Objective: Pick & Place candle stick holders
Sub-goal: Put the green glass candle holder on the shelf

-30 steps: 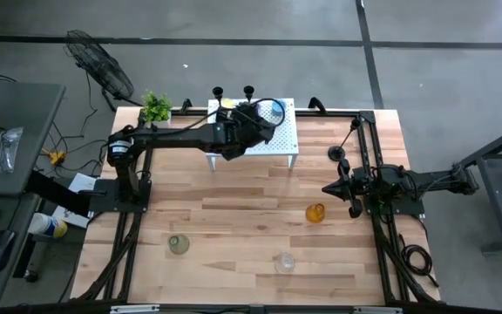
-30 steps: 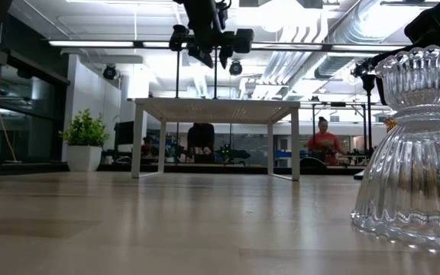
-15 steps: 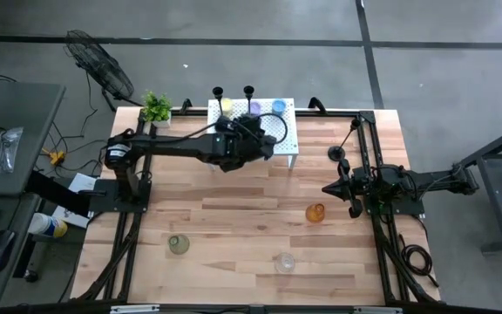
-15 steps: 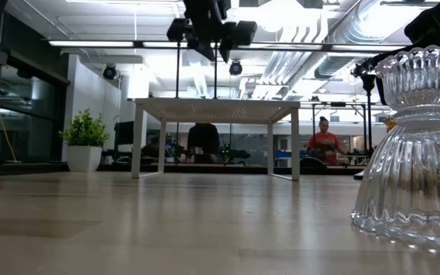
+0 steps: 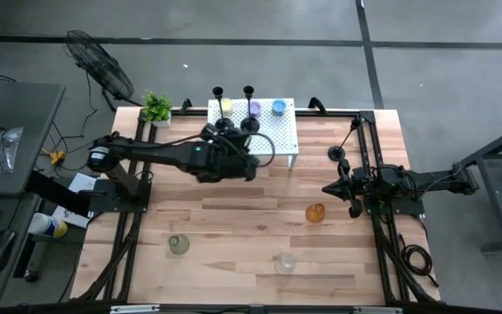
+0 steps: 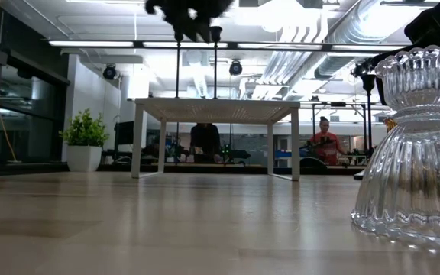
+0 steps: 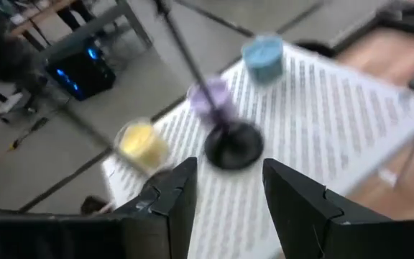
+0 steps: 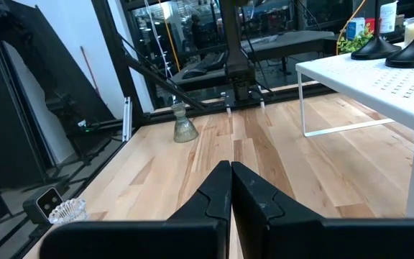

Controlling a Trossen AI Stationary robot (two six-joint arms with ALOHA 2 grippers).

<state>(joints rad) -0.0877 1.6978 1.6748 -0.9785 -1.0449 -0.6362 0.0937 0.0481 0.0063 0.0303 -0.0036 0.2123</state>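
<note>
A white perforated shelf stands at the table's far edge. On it stand two slim black candlesticks, a yellow cup, a purple cup and a blue cup. My left gripper hovers open just in front of the shelf's near edge, above its level, with nothing between its fingers. A third black candlestick stands on the table at the right. Amber, pale green and clear cups stand on the wood. My right gripper rests shut at the right.
A small potted plant stands at the far left corner. Black frame rails run along both sides of the table. The clear cup looms close in the low view. People sit in the room behind the shelf.
My left gripper has drawn back from over the shelf toward the table's near-left, rising a little and rolling somewhat, and its fingers have stayed open. The purple cup, covered by the gripper a second ago, now shows standing on the shelf.
</note>
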